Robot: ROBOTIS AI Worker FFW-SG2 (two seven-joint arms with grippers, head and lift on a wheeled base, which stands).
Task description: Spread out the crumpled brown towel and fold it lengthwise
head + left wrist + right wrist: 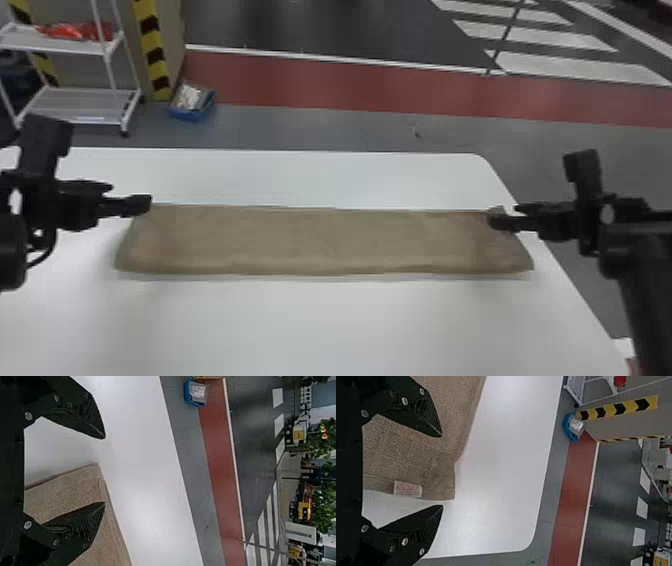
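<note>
Brown towel (pixel 325 242) lies on the white table (pixel 350 325) as one long, narrow strip, stretched from the robot's left to its right. I judge that the spreading is done and that the lengthwise fold is also made, because the shape is flat and the near edge looks rounded, like a fold. Perhaps only a small straightening of the corners is left, and then the arms can go away.

The left end effector (pixel 105 470) is at the far left corner. Its two fingers are spread wide, one over the cloth and the other over the table, and nothing is pinched between them. The right end effector (pixel 442 471) is at the far right corner, also with its fingers well apart and holding nothing; a small label (pixel 407 489) is seen at the towel's edge there. Whether any finger touches the cloth, I cannot tell. If one drags when leaving, it could disturb the corner.
</note>
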